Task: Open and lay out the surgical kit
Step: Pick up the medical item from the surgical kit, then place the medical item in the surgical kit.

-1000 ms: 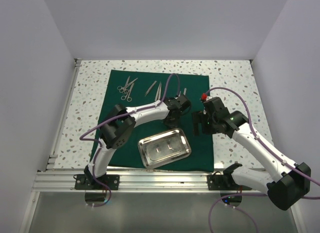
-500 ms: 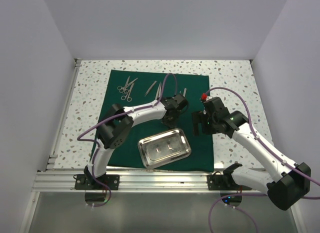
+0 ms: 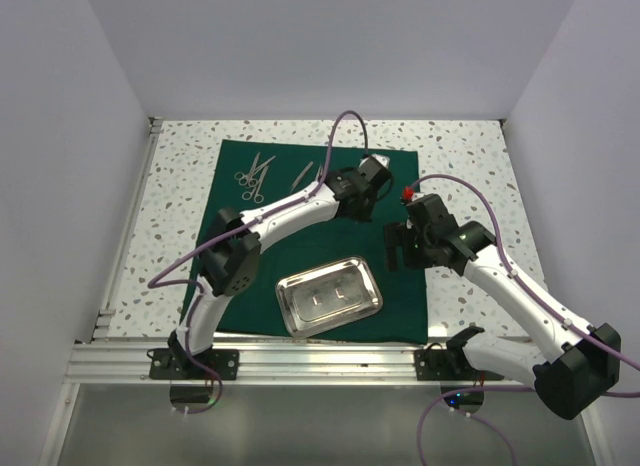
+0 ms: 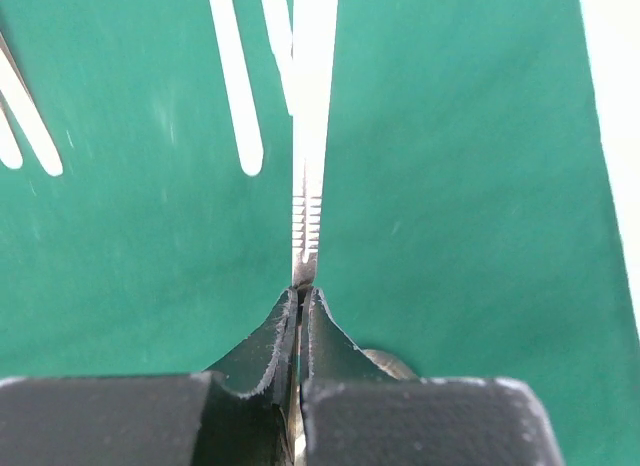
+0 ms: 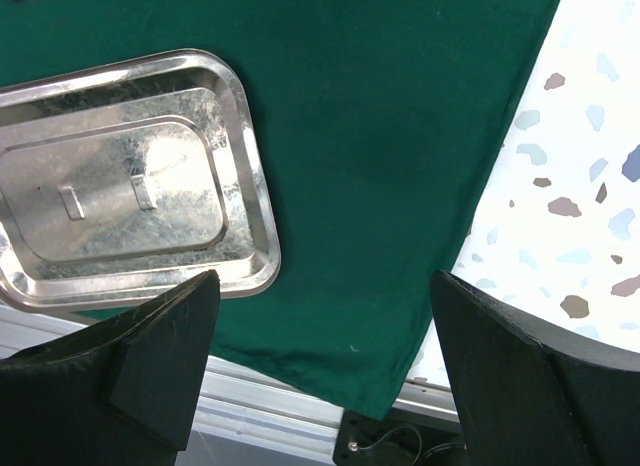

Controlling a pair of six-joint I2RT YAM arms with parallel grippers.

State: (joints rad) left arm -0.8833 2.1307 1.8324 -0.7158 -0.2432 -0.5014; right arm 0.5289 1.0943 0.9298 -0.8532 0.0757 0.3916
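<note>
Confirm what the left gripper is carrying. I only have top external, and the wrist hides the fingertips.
Observer: The left wrist view shows the left gripper shut on a slim silver instrument with a ribbed grip, which points away over the dark green cloth.
Operator: What's ahead of it?
Observer: Other slim silver instruments lie on the cloth, ahead and to the left in that view.
Operator: Right gripper loaded?
Observer: No. The right wrist view shows its jaws wide open with nothing between them. There is only cloth below, and the shiny rectangular steel tray sits off to the left.
</note>
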